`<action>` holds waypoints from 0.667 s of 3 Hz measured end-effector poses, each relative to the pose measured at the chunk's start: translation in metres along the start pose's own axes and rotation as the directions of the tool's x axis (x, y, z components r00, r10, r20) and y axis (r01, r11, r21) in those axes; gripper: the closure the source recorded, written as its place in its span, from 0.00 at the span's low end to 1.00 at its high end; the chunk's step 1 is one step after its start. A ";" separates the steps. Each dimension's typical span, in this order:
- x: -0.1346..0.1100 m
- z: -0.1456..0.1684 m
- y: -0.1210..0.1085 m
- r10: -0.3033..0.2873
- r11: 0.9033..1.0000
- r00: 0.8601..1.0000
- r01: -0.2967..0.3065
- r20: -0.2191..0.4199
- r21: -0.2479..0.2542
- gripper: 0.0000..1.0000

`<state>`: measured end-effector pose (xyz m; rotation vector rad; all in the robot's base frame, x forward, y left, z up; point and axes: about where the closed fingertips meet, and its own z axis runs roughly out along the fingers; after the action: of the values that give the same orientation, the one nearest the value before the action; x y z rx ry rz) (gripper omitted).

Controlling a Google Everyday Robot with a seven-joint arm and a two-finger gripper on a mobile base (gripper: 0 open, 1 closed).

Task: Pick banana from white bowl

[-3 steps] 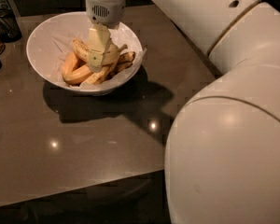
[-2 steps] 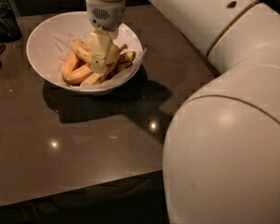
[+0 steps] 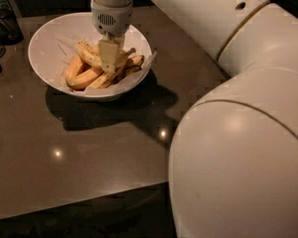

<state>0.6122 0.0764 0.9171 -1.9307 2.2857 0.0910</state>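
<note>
Presently, the robot's cream-coloured two-finger gripper (image 3: 108, 61) stands low inside the large round white bowl with sloping sides (image 3: 43, 39), in the upper left of the frame. It hangs from a pale cylindrical wrist with a small vent grille (image 3: 109, 19), and its tip lies directly across the middle of the curved pale-yellow banana speckled with brown spots (image 3: 88, 52). Whether the claw is spread, pressed together or pinching the fruit cannot be told from here.

The speckled banana lies in the bowl, on top of the heap, one end showing left of the gripper and the other right of it. Below it, toward the near left side of the bowl, lie smoother orange-yellow bananas (image 3: 81, 77), touching one another. Crinkled white paper lining (image 3: 59, 44) shows under the fruit.

The bowl rests on a dark brown glossy tabletop (image 3: 89, 152) carrying small light reflections and the bowl's shadow. The bulky white arm housing (image 3: 238, 143) fills the right of the frame. Dark objects (image 3: 1, 26) sit at the upper left edge; their kind cannot be made out
</note>
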 end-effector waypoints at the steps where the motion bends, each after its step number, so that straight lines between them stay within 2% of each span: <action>1: 0.000 0.001 -0.001 -0.003 1.000 1.000 0.003 -0.006 -0.001 0.68; 2: -0.001 -0.003 -0.002 -0.002 1.000 1.000 0.002 -0.006 0.000 0.91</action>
<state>0.6141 0.0766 0.9199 -1.9362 2.2870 0.0859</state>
